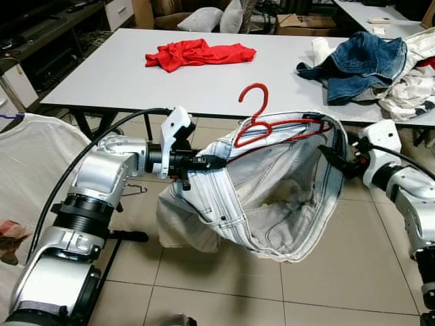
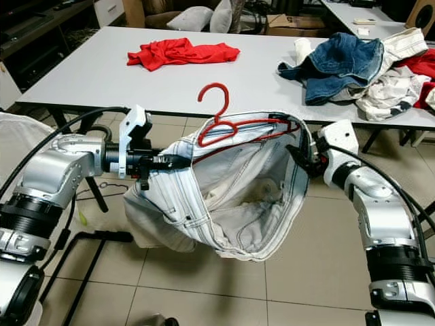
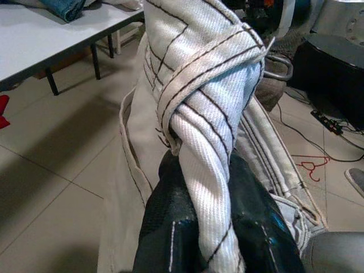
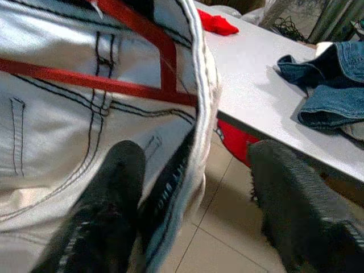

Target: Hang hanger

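In front of the white table (image 1: 136,75), the left gripper (image 1: 204,163) reaches in level from the left — the left wrist view shows its fingers (image 3: 170,239) clamped on a twisted fold of the white jeans (image 1: 272,197). The red hanger (image 1: 268,125) sits in the waistband, hook up. The right gripper (image 4: 193,193) — one finger inside the waistband, the other standing well off — is spread wide.

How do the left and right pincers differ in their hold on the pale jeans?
The left pincer is shut on a bunched twist of the pale jeans waistband. The right pincer is open, one finger against the fabric, the other apart. Both sit at the waistband, which carries the red hanger.
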Available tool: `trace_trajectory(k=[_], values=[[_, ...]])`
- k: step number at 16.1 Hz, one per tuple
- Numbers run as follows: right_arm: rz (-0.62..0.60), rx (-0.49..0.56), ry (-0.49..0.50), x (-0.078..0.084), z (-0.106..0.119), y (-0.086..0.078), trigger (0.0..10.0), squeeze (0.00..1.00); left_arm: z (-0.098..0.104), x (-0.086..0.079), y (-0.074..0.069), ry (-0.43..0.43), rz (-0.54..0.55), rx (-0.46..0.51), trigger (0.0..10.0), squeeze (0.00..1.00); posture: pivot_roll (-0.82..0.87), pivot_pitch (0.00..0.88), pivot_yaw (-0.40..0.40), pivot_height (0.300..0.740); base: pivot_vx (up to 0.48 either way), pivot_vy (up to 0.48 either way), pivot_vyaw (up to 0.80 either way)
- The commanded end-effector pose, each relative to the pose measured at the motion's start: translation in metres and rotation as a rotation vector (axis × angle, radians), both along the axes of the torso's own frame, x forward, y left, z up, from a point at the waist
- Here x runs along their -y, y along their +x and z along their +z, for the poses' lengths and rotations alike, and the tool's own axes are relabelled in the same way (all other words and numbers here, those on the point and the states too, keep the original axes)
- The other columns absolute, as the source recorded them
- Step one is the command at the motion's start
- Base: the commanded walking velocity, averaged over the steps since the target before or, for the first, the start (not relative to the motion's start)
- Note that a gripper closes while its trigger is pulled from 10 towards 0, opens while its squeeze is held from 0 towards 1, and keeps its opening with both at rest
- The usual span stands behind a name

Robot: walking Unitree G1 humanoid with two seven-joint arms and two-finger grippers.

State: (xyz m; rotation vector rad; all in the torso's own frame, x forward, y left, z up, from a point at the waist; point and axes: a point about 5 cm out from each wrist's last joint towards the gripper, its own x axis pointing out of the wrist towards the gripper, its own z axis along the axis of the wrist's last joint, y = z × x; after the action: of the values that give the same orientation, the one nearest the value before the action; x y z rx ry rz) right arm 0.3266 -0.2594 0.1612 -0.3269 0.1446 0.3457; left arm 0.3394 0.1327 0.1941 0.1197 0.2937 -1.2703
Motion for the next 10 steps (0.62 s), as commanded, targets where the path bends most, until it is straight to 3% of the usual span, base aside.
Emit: trace_trajectory(k=[1,10], values=[[0.021,0.033,0.015,-0.0037,0.0068,0.004,0.0,0.0,0.0167,0.0008,0.0005,-0.034,-0.021,0.074,0.0,0.0,-0.05,0.0,0.029,0.74,0.0,0.0,0.0],[0.039,0.036,0.042,-0.0064,0.0029,0.0037,0.0,0.0,0.0156,0.0038,0.0011,-0.039,-0.03,0.071,0.0,0.0,-0.06,0.0,0.039,0.74,0.0,0.0,0.0]])
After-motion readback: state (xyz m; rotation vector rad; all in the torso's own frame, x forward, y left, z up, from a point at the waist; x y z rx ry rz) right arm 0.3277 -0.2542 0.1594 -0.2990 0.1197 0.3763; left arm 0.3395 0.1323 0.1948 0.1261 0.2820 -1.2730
